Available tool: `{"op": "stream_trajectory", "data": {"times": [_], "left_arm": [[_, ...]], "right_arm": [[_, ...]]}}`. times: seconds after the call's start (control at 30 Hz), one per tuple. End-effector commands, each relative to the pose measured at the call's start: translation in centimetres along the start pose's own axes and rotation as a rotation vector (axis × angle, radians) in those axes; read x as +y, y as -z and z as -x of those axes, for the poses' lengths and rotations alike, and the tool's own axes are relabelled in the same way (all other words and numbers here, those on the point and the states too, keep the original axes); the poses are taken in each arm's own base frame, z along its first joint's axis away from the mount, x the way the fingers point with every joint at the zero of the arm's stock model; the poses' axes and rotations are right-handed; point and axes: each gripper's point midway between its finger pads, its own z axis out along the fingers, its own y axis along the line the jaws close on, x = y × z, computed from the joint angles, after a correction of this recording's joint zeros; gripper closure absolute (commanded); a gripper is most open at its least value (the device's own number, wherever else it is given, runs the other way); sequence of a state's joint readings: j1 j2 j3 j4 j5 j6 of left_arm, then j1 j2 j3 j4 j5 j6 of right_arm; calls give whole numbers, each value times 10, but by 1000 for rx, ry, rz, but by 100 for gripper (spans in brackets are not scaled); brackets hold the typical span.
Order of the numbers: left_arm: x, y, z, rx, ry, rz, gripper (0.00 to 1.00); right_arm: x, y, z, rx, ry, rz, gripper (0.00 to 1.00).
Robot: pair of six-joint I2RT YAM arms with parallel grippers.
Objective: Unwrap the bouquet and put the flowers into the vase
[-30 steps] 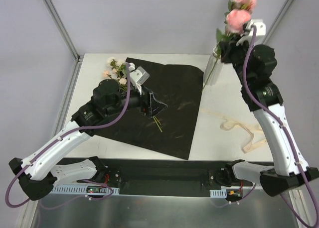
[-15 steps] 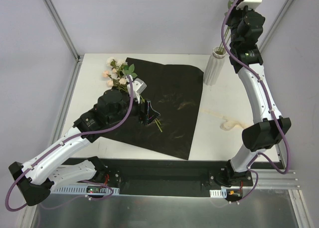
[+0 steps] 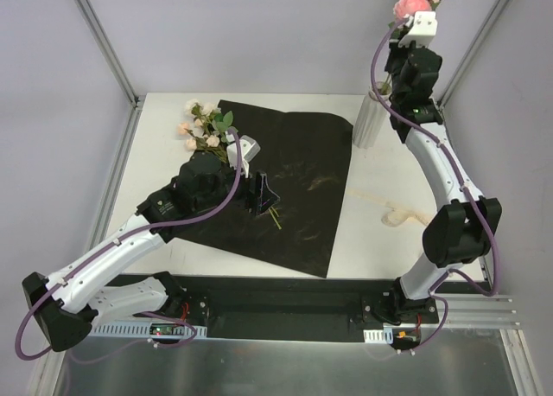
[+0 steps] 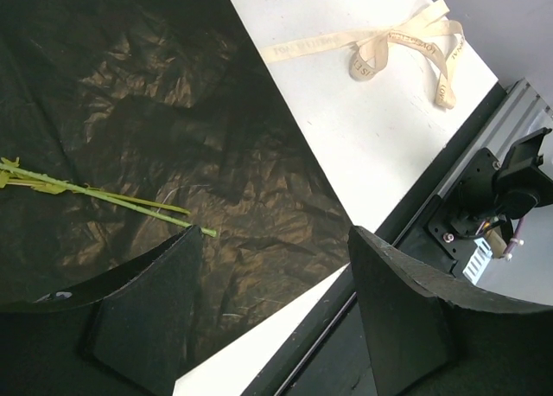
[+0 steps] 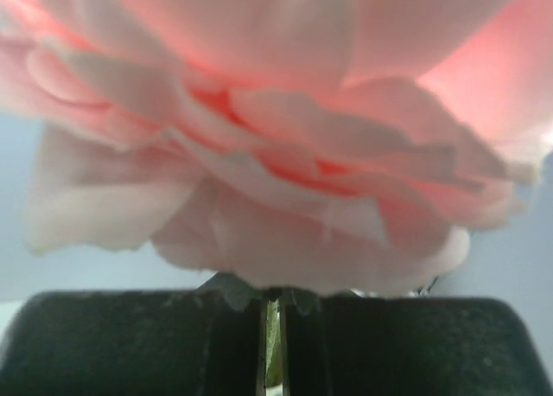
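Pinching pink rose (image 5: 276,137) by its stem with right hand (image 5: 272,335), closed tight just under the bloom, up high above vase (image 3: 370,119) at far right corner of tabletop (image 3: 164,128). Holding left hand (image 4: 276,297) wide open and empty, well above black wrapping sheet (image 4: 173,111), above cut stem ends (image 4: 130,204) of remaining flowers (image 3: 207,124) lying toward far left corner, with cream ribbon (image 4: 380,46) loose near right edge

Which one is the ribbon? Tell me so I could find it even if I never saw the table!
Start at the white table and find the big black paper sheet spread across its middle. Just past the sheet's right edge, on bare tabletop, lies the ribbon. It is the only thin, cream, loopy strip lying flat, unlike the tall ribbed white vase standing farther back.
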State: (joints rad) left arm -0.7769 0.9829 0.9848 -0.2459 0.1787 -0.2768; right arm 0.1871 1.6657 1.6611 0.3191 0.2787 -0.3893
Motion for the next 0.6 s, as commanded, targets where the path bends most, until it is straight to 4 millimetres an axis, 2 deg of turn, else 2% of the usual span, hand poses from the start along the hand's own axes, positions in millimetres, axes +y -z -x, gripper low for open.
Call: {"op": "stream_trajectory", "data": {"times": [0.0,0.1,0.13,0.2,0.23,0.27,0.3,0.33,0.4,0.43,0.5,0.57], "left_arm": [[-9,7,21,-53,3,-28,33],[-8,10,20,-59,10,-26,32],[-8,10,19,-59,13,-26,32],[-8,13,18,-63,15,-24,32],[-8,13,18,-65,20,-22,32],[-8,13,18,-66,23,-22,32],[-8,13,18,-65,26,-22,32],[-8,13,18,-64,31,-20,32],[-8,12,18,-62,40,-21,32],[-7,11,17,-60,44,-18,32],[-7,10,17,-56,51,-15,32],[-4,8,16,-54,63,-1,32]], "right_arm": [[1,6,2,-57,-37,14,96],[1,5,-23,-9,-38,-4,85],[2,5,-29,4,-35,-2,74],[2,8,-37,29,-32,2,63],[2,12,-42,54,-28,4,49],[2,14,-46,73,-29,4,43],[-1,20,-41,80,-37,-6,35],[-3,26,-51,127,-31,-9,31],[-5,39,-56,168,-42,-27,22],[-7,51,-58,205,-62,-31,11],[-11,71,-62,274,-80,-61,4],[-9,98,-93,413,-132,-82,3]]}}
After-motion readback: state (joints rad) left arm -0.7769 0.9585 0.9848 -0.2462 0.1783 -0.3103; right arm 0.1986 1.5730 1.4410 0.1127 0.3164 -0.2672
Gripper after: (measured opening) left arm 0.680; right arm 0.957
